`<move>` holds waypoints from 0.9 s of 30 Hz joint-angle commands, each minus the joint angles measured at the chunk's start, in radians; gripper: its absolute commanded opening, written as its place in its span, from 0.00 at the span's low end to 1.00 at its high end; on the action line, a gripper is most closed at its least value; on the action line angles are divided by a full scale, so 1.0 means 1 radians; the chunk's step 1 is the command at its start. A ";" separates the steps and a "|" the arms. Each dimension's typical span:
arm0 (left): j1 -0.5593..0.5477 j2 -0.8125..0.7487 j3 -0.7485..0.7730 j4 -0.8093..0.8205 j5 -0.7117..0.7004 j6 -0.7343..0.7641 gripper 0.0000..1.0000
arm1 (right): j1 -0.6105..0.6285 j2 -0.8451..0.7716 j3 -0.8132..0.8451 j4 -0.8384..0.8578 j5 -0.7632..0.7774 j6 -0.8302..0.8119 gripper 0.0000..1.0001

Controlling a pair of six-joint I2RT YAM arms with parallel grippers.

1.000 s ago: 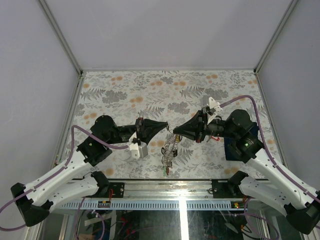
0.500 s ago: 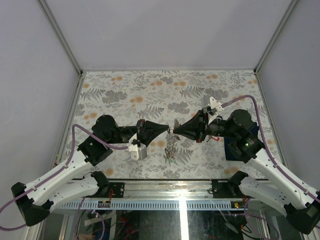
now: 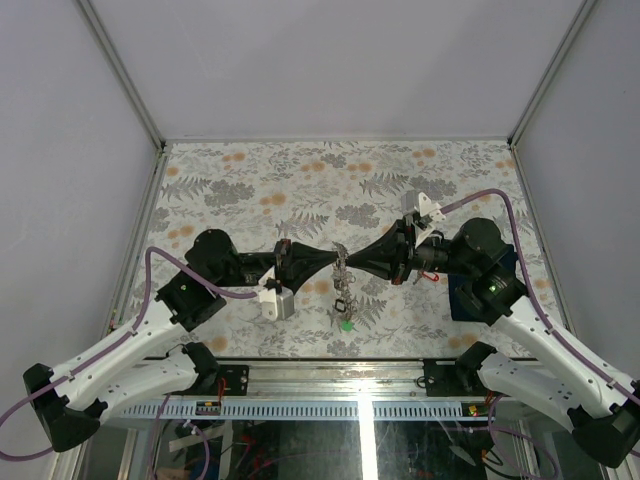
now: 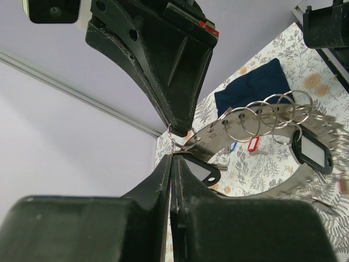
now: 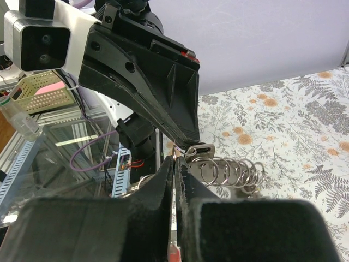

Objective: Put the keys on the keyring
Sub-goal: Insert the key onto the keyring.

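Observation:
My two grippers meet tip to tip above the table's front middle. The left gripper (image 3: 335, 260) and the right gripper (image 3: 348, 263) are both shut, each pinching thin wire of a small split ring (image 4: 182, 139) at the end of the grey metal keyring (image 4: 229, 143). The keyring (image 3: 342, 285) hangs below the tips with several wire rings along it. Keys hang from it: a black tag (image 4: 312, 154), a red one (image 4: 253, 143) and a green one (image 3: 346, 325). In the right wrist view the rings (image 5: 229, 172) fan out beside my right gripper (image 5: 174, 159).
A dark blue cloth (image 3: 470, 297) lies on the floral table (image 3: 250, 190) under the right arm; it also shows in the left wrist view (image 4: 256, 84). White walls enclose the table on three sides. The metal rail runs along the near edge (image 3: 340, 375).
The left gripper has barely moved; its tip meets the right gripper's tip. The key bunch, which hung slanted from the right gripper, now hangs straight down between both.

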 commanded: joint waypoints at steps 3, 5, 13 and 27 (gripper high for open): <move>0.009 -0.001 0.023 0.018 0.023 0.003 0.00 | 0.006 -0.002 0.062 0.054 0.051 0.004 0.00; 0.009 -0.001 0.024 0.013 0.024 0.006 0.00 | 0.006 -0.004 0.063 0.051 0.064 0.004 0.00; 0.009 0.006 0.026 -0.003 0.021 0.015 0.00 | 0.006 -0.009 0.064 0.041 0.098 0.002 0.00; 0.008 0.022 0.042 -0.027 0.009 0.014 0.00 | 0.006 -0.008 0.053 0.077 0.062 0.011 0.00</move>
